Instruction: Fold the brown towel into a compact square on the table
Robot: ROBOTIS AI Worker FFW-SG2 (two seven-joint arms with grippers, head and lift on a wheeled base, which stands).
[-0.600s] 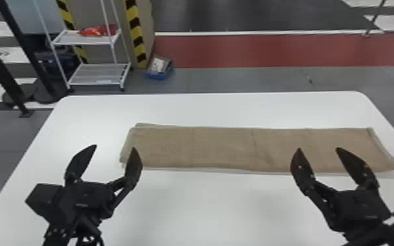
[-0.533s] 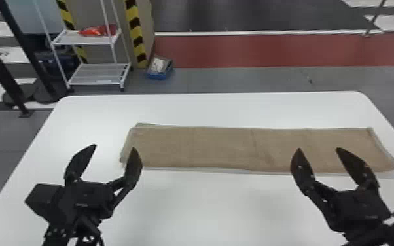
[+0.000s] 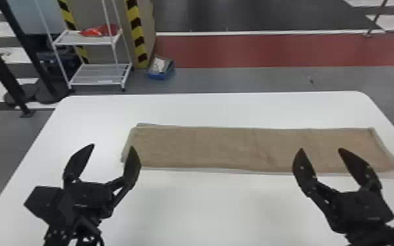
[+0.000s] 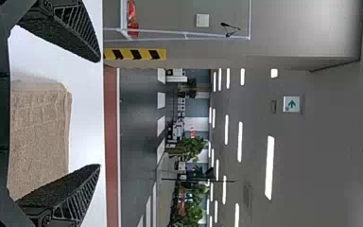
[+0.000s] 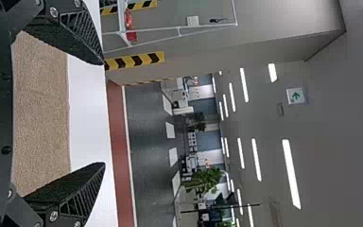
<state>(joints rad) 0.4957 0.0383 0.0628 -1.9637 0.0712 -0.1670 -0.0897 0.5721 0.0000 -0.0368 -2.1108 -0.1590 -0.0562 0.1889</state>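
the brown towel (image 3: 252, 149) lies in a long flat strip across the table (image 3: 206, 209), apparently folded lengthwise; shortening it into a compact square remains. the left claw (image 3: 113, 147) and right claw (image 3: 320, 149) are both spread wide, empty, at its near side.

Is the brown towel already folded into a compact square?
No, the brown towel lies as a long, narrow strip across the table.
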